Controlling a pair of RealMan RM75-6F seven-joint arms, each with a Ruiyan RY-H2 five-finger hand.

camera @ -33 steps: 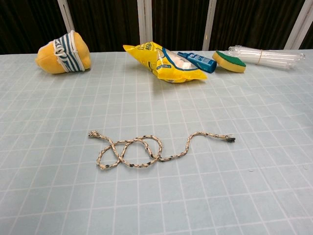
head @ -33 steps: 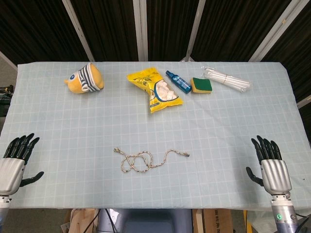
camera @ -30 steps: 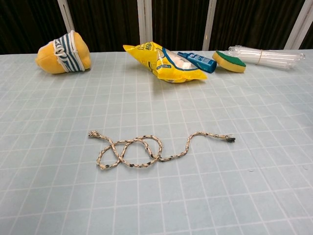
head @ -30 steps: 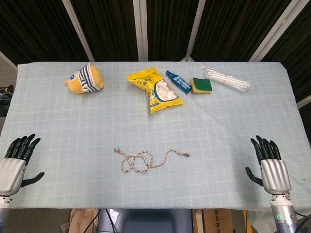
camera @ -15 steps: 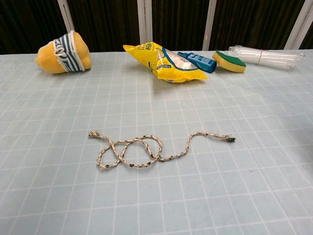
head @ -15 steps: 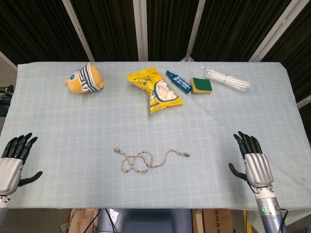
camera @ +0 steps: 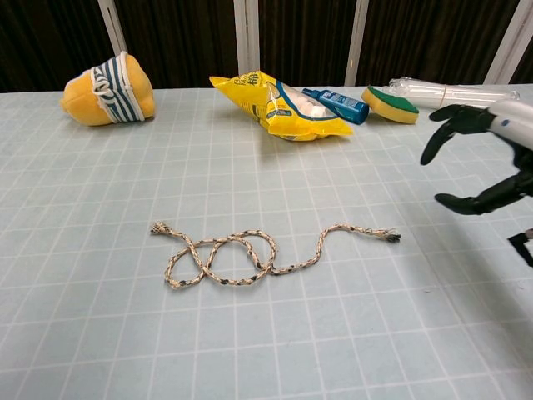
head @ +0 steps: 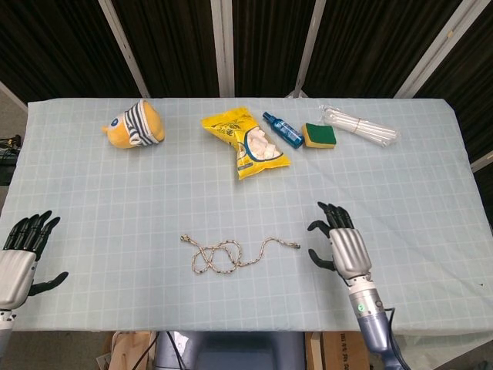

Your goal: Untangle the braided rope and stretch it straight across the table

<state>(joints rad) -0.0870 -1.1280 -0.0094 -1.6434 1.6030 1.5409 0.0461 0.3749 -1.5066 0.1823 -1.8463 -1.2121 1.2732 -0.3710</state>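
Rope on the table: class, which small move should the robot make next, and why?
Probably ease the right hand leftward to the rope's dark-tipped end, which lies just left of its open fingers. The rope lies looped and untouched; the left hand waits at the table edge.

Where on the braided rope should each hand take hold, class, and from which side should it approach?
Judging by its pose, grip the braided rope at its two free ends. The right hand, open and nearest, could pinch the dark-tipped end from the right; the left hand the frayed end, from the left. The loops lie between, so pulling apart should undo them.
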